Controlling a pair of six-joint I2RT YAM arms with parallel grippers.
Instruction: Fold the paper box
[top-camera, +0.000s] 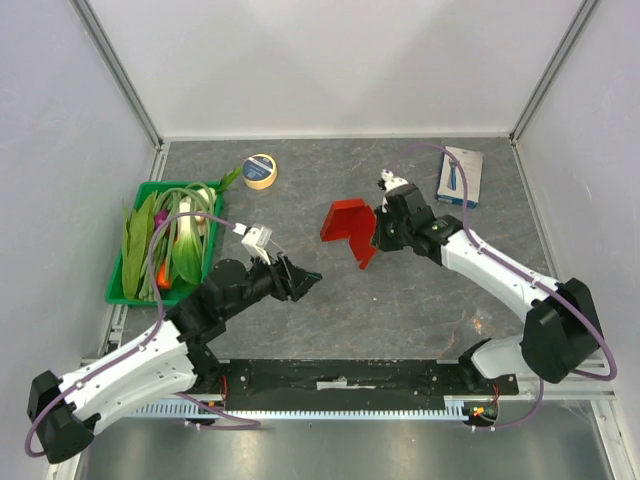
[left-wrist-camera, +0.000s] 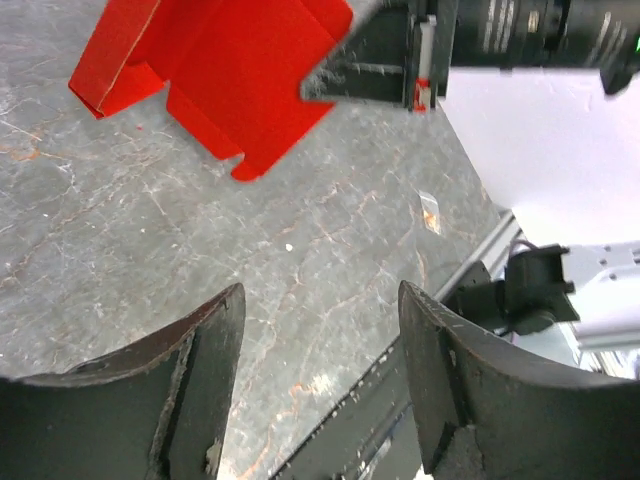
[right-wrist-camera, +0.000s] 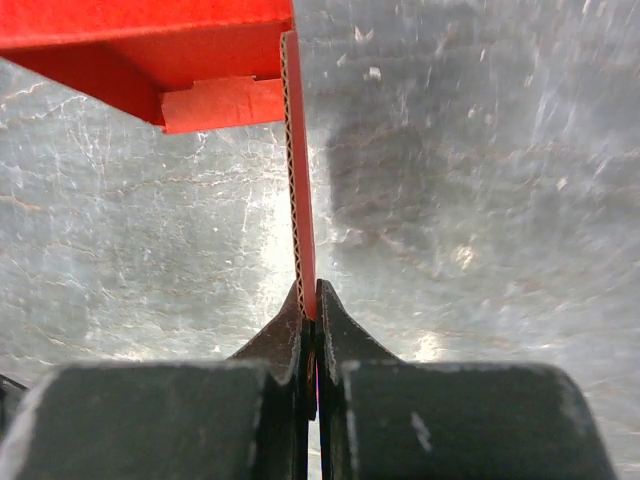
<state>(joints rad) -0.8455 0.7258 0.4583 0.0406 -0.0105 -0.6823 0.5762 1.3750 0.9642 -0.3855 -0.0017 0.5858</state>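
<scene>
Red cardboard formed the paper box (top-camera: 346, 226), partly folded near the centre of the overhead frame, one panel edge pinched between the closed fingers of the right gripper (right-wrist-camera: 308, 318). To its lower left, the left gripper (top-camera: 306, 281) hung apart from it, jaws spread, holding nothing. A green tray (top-camera: 160, 187) of vegetables (top-camera: 185, 250) lay at far left.

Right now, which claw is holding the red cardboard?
The right gripper, shut on the paper box; the left gripper is open and apart from it.
</scene>
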